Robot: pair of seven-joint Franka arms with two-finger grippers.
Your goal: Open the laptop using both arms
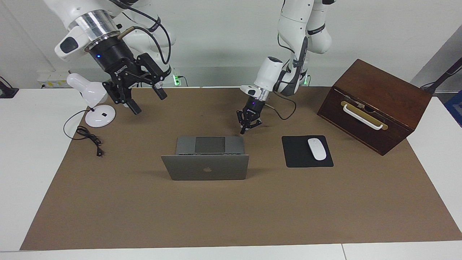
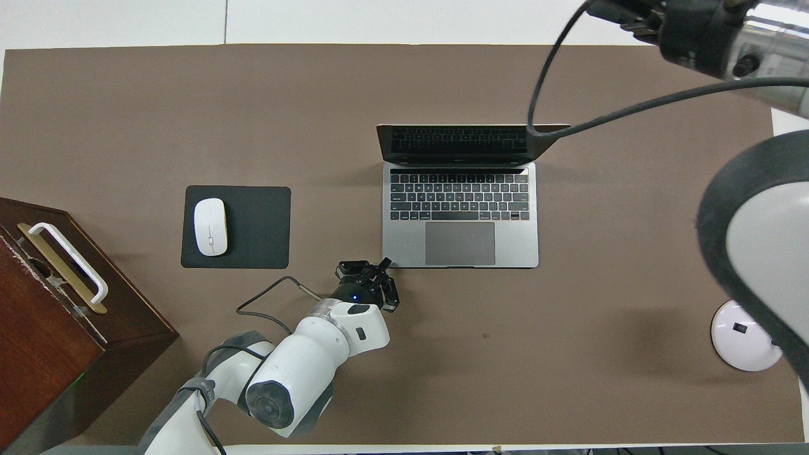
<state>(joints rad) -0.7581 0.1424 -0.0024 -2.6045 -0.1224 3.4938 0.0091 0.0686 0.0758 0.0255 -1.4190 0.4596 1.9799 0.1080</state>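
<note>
Left gripper (image 1: 242, 131) hangs tip-down just over the laptop's (image 1: 205, 168) corner nearest the robots at the left arm's end of the table, its fingertips pinched together with nothing between them; whether the tip touches the deck cannot be told. Right gripper (image 1: 146, 102) is raised in the air over the brown mat (image 1: 231, 216) well away from the white desk lamp (image 1: 94, 99), its two black fingers spread wide apart and empty.

At the middle of the mat, the laptop stands open: a slim silver-grey machine with its lid upright, the dark apple logo on the lid's back turned away from the robots. From above, the base shows a dark keyboard (image 2: 459, 196) and a grey trackpad (image 2: 460, 243), with the black screen (image 2: 458, 140) rising at the edge farthest from the robots.

Toward the left arm's end lies a black mouse pad (image 1: 306, 151) with a white mouse (image 1: 317, 148) on it, and a brown wooden box (image 1: 375, 104) with a white handle
</note>
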